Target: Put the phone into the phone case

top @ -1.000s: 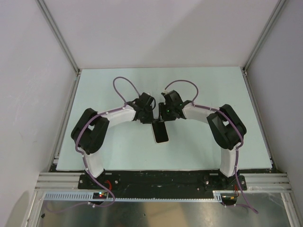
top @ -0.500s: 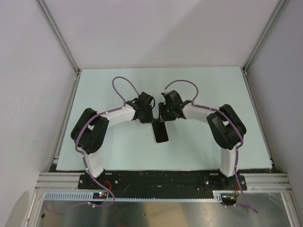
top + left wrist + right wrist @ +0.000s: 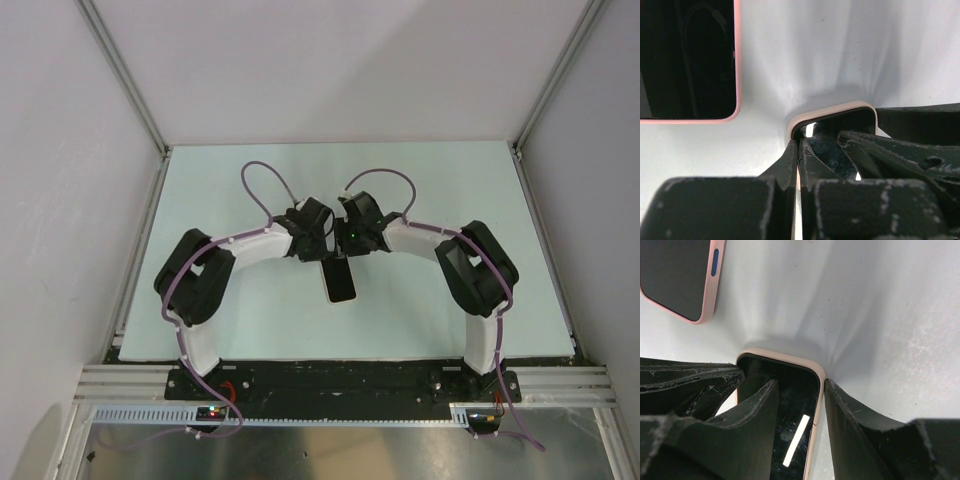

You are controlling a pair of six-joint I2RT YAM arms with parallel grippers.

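the left gripper [image 3: 799, 155] has shifted in to the far end of the slim glossy black phone [image 3: 340, 280], pinching the rim of the thin pale pink phone case [image 3: 780, 353], while the right gripper [image 3: 801, 385] sits spread astride the opposite rim, so the phone, already inside, likely needs only seating.

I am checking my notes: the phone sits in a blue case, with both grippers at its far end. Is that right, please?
Not quite: the phone case is pale pink, not blue. The right wrist view shows its rim around the phone. The left gripper and the right gripper are indeed at its far end.
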